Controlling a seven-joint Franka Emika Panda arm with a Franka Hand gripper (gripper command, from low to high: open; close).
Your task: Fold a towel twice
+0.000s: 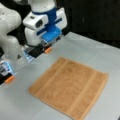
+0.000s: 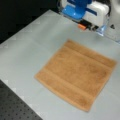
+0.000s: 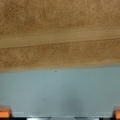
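A pale grey desk [image 1: 82, 47] is shown against a dark background, with a black perforated board [image 2: 15, 105] at a front view's bottom left. The towel [image 1: 70, 87], tan with a flat woven band near two opposite edges, is seen lying flat and unfolded on the desk in both front views [image 2: 76, 73]; no fold has been made. The gripper [image 1: 28, 66], white and blue with orange fingertips [image 1: 47, 50], is held above the bare desk just beyond one towel edge, at a front view's upper left. In a front view the gripper [image 2: 85, 25] is seen at the top, near the towel's far corner but apart from it. In the wrist view, the towel [image 3: 60, 32] fills the upper half, one woven band running across it, and bare desk [image 3: 60, 90] lies below its edge. The orange fingertips [image 3: 5, 112] are seen at the two bottom corners, so the jaws are spread wide. Nothing is held between them, and the towel is not touched.
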